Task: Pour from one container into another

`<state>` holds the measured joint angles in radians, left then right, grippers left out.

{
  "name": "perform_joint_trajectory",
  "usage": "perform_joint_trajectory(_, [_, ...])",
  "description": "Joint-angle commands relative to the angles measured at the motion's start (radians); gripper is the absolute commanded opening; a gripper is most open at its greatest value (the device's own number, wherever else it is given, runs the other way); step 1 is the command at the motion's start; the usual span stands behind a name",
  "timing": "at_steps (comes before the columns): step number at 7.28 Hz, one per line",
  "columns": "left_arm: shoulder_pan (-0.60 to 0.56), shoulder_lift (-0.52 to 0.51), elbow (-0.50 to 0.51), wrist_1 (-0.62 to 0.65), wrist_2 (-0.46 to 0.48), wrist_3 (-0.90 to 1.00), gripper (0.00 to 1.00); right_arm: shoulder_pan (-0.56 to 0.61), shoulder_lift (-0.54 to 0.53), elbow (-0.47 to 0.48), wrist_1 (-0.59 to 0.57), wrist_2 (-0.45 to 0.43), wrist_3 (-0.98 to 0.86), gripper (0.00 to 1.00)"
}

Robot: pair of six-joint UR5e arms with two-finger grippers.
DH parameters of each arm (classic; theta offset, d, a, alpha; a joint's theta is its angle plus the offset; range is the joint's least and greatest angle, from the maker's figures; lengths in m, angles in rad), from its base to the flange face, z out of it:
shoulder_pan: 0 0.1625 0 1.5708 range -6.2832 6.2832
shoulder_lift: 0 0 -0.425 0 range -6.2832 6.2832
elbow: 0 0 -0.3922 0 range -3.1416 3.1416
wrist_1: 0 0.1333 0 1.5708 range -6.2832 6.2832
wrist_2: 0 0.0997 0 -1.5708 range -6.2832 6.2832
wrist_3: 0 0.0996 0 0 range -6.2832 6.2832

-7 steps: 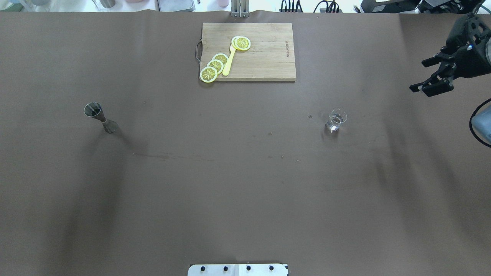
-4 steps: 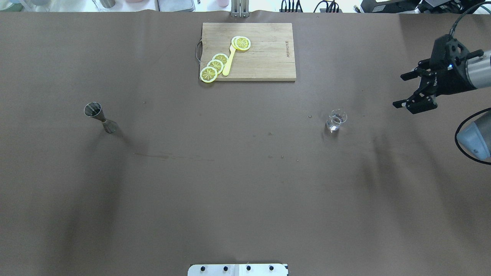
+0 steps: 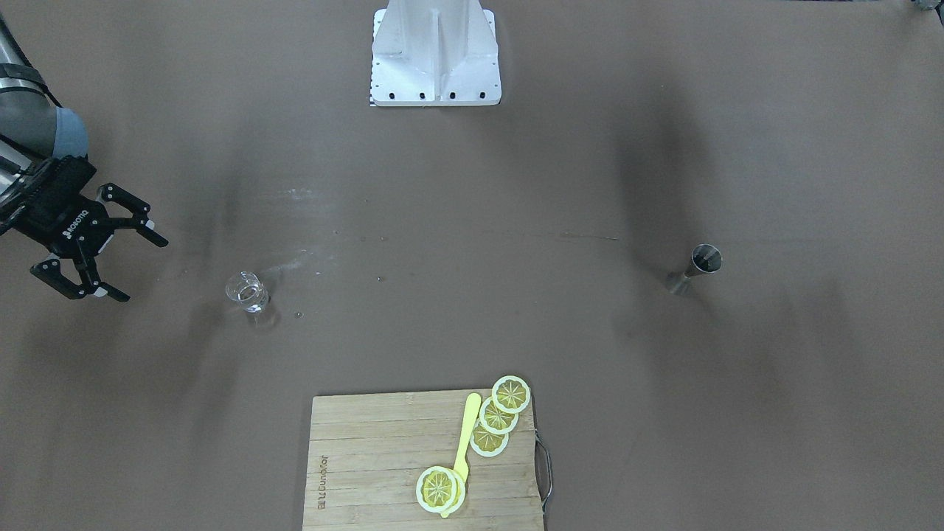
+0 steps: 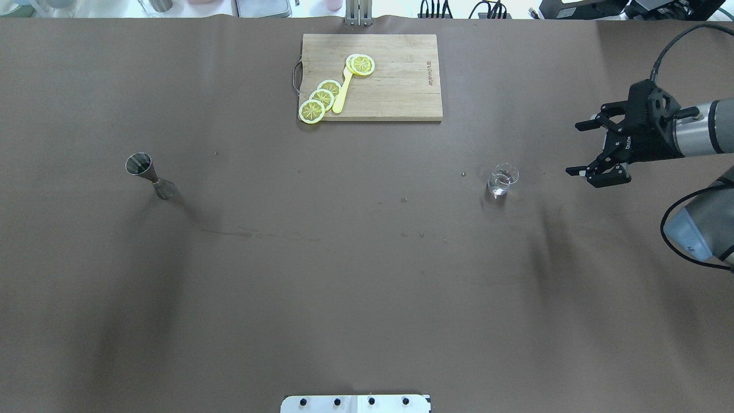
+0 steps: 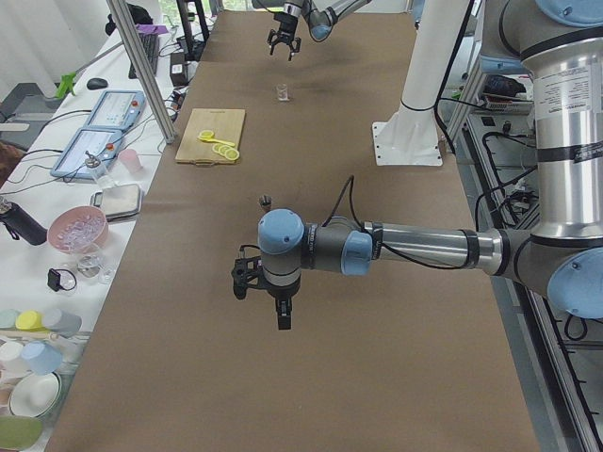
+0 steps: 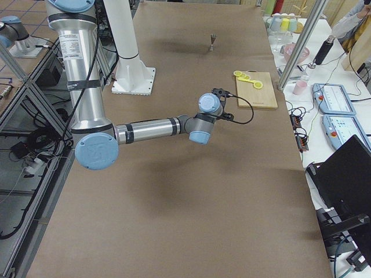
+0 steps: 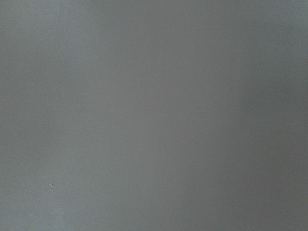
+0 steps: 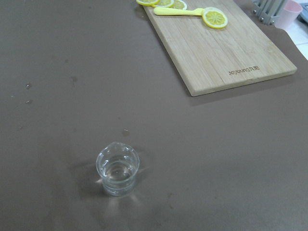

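Observation:
The clear glass cup stands upright on the brown table with a little clear liquid in it. It also shows in the front view and, low and left of centre, in the right wrist view. My right gripper is open and empty, a short way to the right of the cup and apart from it. The steel jigger stands upright far off on the left side. My left gripper shows only in the exterior left view, hanging over bare table; it is open.
A wooden cutting board lies at the far middle of the table, carrying several lemon slices and a yellow knife. The white robot base plate sits at the near edge. Small droplets mark the table near the cup.
My right gripper has swung in from the far right edge, leftward and nearer, closing some of the distance to the glass cup. It has stayed open. Cup and jigger have not moved.

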<state>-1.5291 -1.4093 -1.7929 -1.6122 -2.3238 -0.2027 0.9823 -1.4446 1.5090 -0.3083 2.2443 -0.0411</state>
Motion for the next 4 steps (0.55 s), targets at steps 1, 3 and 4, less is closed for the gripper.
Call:
perform_joint_trajectory(1, [0.001, -0.010, 0.000, 0.005, -0.002, -0.009, 0.99, -0.066, 0.000, -0.076, 0.139, -0.002, 0.003, 1.00])
perform_joint_trajectory(3, [0.020, -0.101, 0.067, 0.018, -0.012, -0.144, 0.99, -0.087, 0.036, -0.136, 0.169, 0.070, 0.004, 1.00])
perform_joint_trajectory(4, [0.038, -0.124, 0.078, 0.028, -0.012, -0.150, 0.99, -0.052, 0.091, -0.204, 0.175, 0.124, 0.009, 1.00])
